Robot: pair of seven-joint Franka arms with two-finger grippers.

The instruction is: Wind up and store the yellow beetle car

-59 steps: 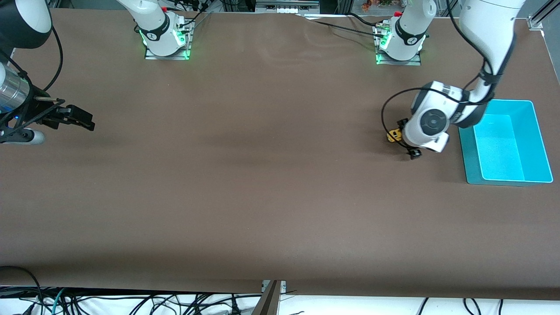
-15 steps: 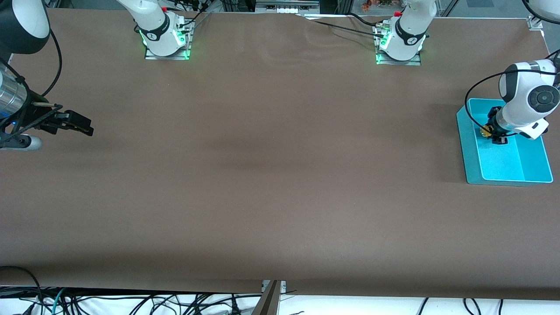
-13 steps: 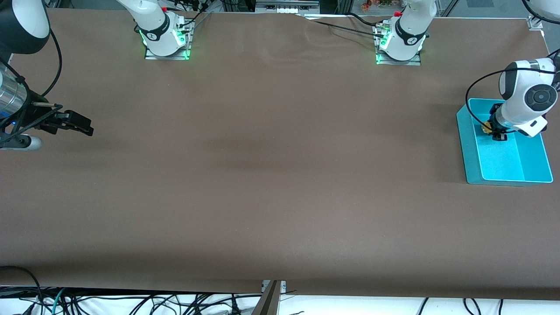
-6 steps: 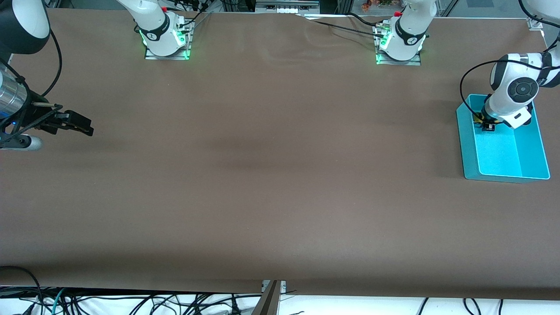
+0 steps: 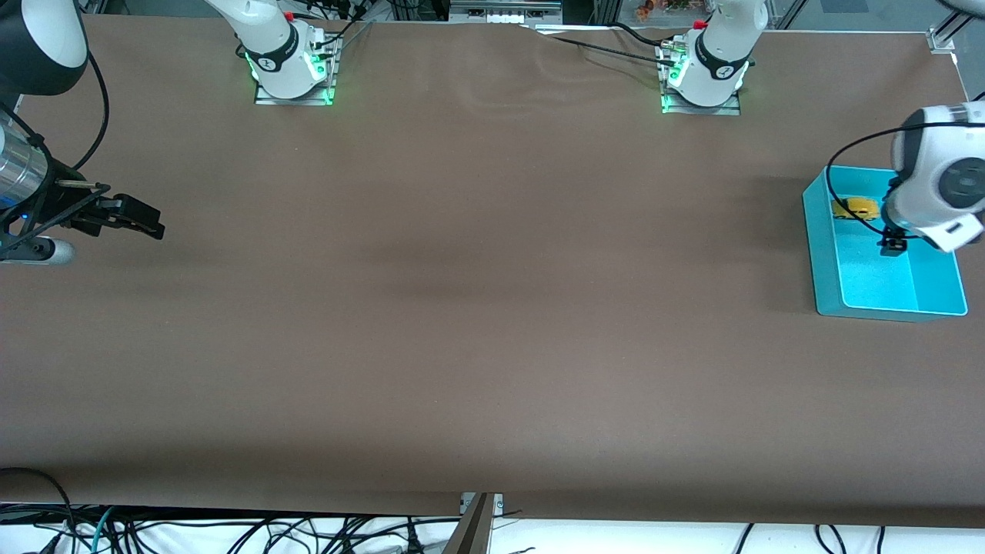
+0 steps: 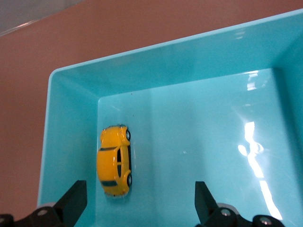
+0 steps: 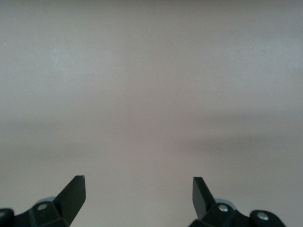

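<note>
— One toy only: where does the yellow beetle car (image 5: 856, 208) sit?

— It lies inside the teal bin (image 5: 822, 254), on its wheels on the bin floor, in the corner farthest from the front camera and toward the middle of the table. On a clock face laid over the bin as the front view shows it, that is about eleven o'clock. In the left wrist view the yellow beetle car (image 6: 114, 160) rests just beside one side wall of the teal bin (image 6: 71, 123), its length running along that wall.

— Is anything gripping it?

— No. The left gripper (image 6: 139, 201) hangs released above the bin, its two fingers spread wide, and the car lies between them lower down, touching neither. In the front view the left gripper (image 5: 893, 245) is over the bin floor, at roughly four o'clock from the car.

— And the bin itself?

— It stands on the brown table (image 5: 477, 308) at the left arm's end.

— The other arm?

— It waits. The right gripper (image 5: 127, 215) hovers over the table at the right arm's end, at nine o'clock from the bin; its wrist view shows the fingers (image 7: 73, 194) apart with bare tabletop under them
</note>
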